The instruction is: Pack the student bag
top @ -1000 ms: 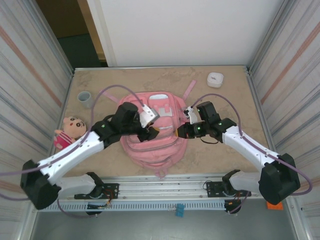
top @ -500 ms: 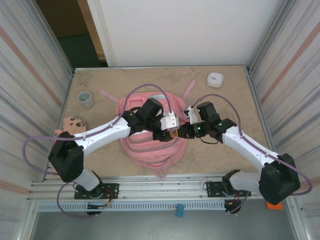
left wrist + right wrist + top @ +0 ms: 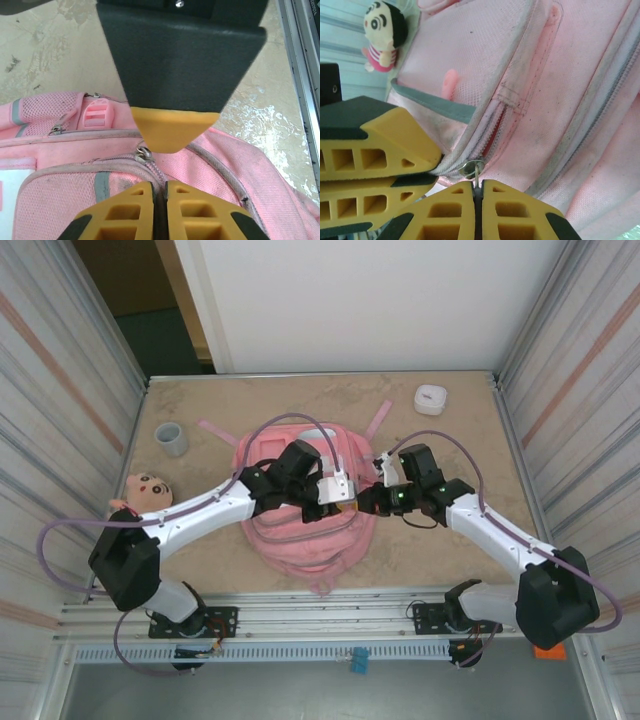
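Item: large pink fabric backpack (image 3: pixel 300 545), lying flat with its front pockets up at the middle of the sand-coloured marbled table (image 3: pixel 260 400), between the two arms. One pink webbing strap (image 3: pixel 378 420) trails from its far edge toward the back right, and a second pink strap (image 3: pixel 215 430) trails toward the back left. Left gripper (image 3: pixel 160 190): over the right-hand middle of the bag, yellow pads nearly closed with a thin gap, tips down on a zipper seam beside a pink mesh pocket; whether any cloth or zipper tape is nipped between them cannot be told. Right gripper (image 3: pixel 478 187): just beside the left one, their tips nearly meeting, pads closed on the thin tab of a small metal zipper pull (image 3: pixel 470 168) at the end of a curved zipper line. A pink plastic buckle (image 3: pixel 95 111) sits on the bag near that seam. Other stock on the table: soft doll with black hair and pink clothes (image 3: pixel 146 492), lying near the left edge, well apart from the bag; small grey cup (image 3: pixel 171 438), upright, behind the doll at the far left; small white rounded container (image 3: pixel 431 399), near the far right corner, apart from the strap.
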Controlling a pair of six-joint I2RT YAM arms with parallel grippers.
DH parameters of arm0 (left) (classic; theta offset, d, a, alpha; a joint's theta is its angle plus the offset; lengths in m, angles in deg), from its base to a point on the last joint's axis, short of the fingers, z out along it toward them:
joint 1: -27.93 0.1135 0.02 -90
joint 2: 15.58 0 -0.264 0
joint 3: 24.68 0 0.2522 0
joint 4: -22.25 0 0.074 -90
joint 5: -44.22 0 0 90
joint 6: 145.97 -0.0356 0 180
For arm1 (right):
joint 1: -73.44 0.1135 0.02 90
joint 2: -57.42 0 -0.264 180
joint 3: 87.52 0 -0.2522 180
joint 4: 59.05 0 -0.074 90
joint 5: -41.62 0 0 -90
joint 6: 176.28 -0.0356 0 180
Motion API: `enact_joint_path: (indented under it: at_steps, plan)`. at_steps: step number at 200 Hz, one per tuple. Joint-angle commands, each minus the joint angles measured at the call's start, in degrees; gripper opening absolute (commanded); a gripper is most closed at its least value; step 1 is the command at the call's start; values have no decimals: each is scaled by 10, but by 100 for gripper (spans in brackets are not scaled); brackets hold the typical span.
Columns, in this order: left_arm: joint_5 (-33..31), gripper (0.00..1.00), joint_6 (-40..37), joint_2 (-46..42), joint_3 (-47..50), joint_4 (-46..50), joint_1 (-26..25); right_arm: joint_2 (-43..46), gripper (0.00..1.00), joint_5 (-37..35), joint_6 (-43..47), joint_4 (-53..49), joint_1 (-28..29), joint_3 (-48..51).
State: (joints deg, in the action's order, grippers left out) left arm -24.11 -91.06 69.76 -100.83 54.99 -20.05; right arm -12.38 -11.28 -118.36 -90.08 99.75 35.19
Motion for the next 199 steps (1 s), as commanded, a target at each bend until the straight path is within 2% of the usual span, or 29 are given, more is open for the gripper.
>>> enact_joint_path:
  at_steps: [1, 50, 76, 101, 108, 113, 120, 130, 137, 145, 171, 199]
  plan:
    - [68, 0, -30, -46, 19, 46, -4, -21, 0, -92, -44, 49, -29, 4]
    - [109, 0, -68, -48, 24, 71, -27, -72, 0, -159, -81, 120, -44, -9]
    - [111, 0, -74, -47, 25, 76, -32, -104, 0, -141, -78, 139, -49, -30]
    - [87, 0, -52, -58, 33, 58, -32, -105, 0, -127, -70, 138, -46, -35]
    - [74, 5, -32, -64, 37, 47, -32, -97, 0, -124, -67, 134, -46, -34]
    - [65, 13, -14, -70, 41, 37, -32, -92, 1, -124, -64, 127, -46, -33]
    - [45, 24, 15, -82, 48, 19, -32, -80, 13, -124, -58, 110, -45, -35]
    - [11, 40, 65, -103, 55, -3, -31, -60, 38, -129, -48, 67, -45, -44]
    - [-17, 49, 102, -118, 57, -15, -31, -45, 48, -139, -38, 36, -43, -54]
    - [-64, 58, 147, -135, 54, -17, -30, -25, 52, -153, -27, -10, -42, -72]
    - [-250, 71, 343, -173, 1, 55, -18, 27, 62, -164, -23, -119, -26, -141]
    - [-297, 81, 532, -201, -19, 149, 34, 15, 71, -248, -41, -192, 19, -206]
